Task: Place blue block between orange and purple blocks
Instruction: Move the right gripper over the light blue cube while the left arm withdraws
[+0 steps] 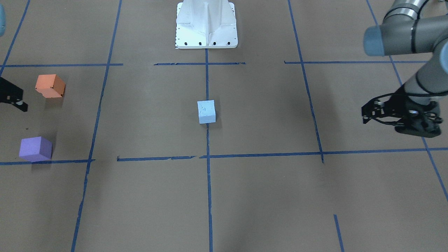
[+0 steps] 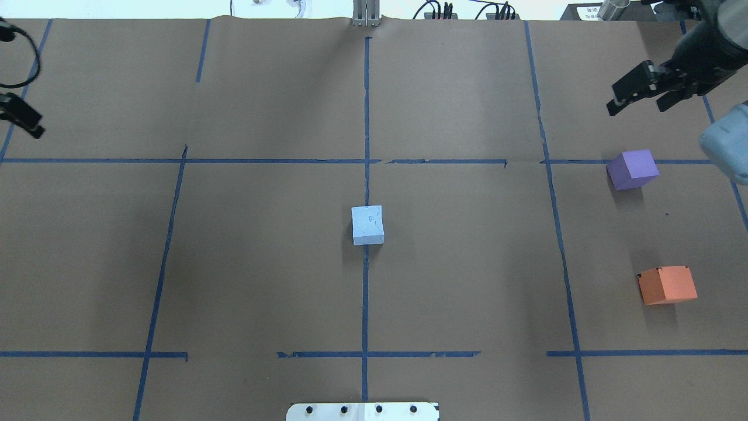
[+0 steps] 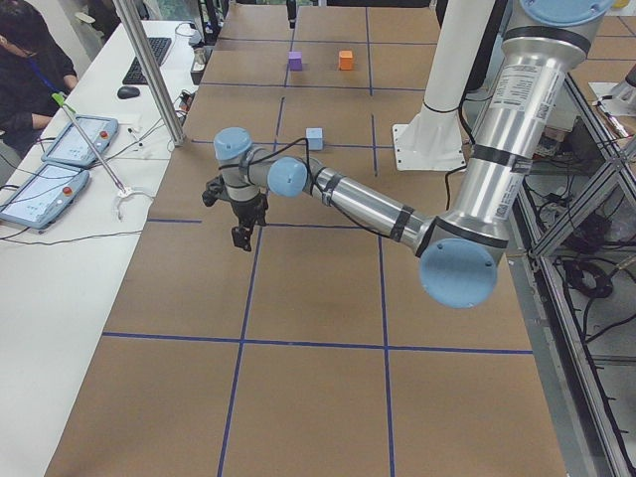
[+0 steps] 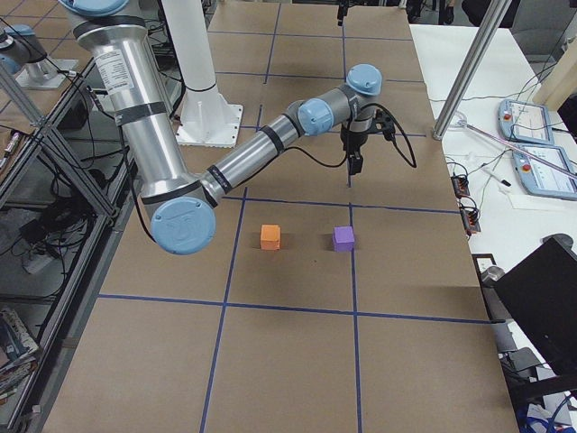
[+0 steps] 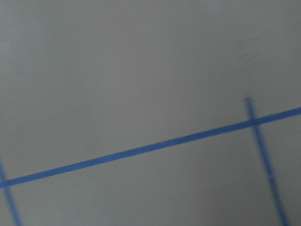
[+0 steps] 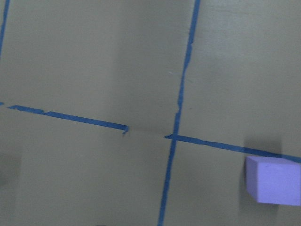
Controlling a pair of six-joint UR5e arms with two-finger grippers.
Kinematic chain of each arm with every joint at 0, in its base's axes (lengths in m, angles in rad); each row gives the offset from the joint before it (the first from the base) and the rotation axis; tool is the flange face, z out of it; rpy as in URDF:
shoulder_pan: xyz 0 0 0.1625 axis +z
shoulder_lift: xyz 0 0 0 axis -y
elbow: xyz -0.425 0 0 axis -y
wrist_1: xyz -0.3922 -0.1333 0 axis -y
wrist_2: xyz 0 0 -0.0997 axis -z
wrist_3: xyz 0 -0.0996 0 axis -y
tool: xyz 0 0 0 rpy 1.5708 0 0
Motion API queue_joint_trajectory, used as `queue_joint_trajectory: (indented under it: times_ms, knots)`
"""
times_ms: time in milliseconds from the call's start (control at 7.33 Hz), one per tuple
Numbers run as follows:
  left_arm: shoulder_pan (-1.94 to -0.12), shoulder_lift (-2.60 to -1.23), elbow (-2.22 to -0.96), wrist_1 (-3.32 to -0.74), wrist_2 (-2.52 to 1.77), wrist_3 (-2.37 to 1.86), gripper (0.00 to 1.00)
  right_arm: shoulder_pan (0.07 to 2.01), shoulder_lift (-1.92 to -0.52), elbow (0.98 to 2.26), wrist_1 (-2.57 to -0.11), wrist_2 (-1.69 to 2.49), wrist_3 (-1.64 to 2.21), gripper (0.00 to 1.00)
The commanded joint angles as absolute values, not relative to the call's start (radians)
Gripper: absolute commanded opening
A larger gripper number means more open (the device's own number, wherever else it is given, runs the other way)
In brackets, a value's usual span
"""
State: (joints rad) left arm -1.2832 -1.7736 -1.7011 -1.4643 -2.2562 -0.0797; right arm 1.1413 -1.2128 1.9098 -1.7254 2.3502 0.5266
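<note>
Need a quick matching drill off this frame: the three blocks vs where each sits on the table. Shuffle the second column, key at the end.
Things:
1. blue block
2. orange block
3. purple block

Places:
A. robot's right side, farther from the base, on a cross tape line
B. middle of the table, on the centre tape line
C. robot's right side, nearer the base, clear of any tape

Pairs: 1-B; 2-C; 3-A

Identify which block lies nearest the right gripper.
The purple block, close to the right gripper; the orange block lies farther, the blue block mid-table.
</note>
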Motion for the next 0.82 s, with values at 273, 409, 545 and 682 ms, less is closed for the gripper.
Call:
queue_joint_trajectory:
  times_ms: [273,409,545,682]
  knots:
    - [-1.483,-1.502,-1.7,-1.489,-2.4,0.097,1.0,0.774,-0.992,1.919,-1.729,2.116,0.971,1.0]
    - [-1.483,-1.5,-1.7,-1.491,-2.402,0.095,1.0,0.694,-0.938,1.893,-1.73,2.053,1.048,1.0]
    - [-1.483,-1.5,-1.701,-1.491,-2.402,0.095,1.0,0.636,-0.878,1.834,-1.73,2.004,1.098,1.0]
    - [-1.485,-1.5,-1.703,-1.491,-2.402,0.095,1.0,0.588,-0.782,1.728,-1.729,1.947,1.147,1.0]
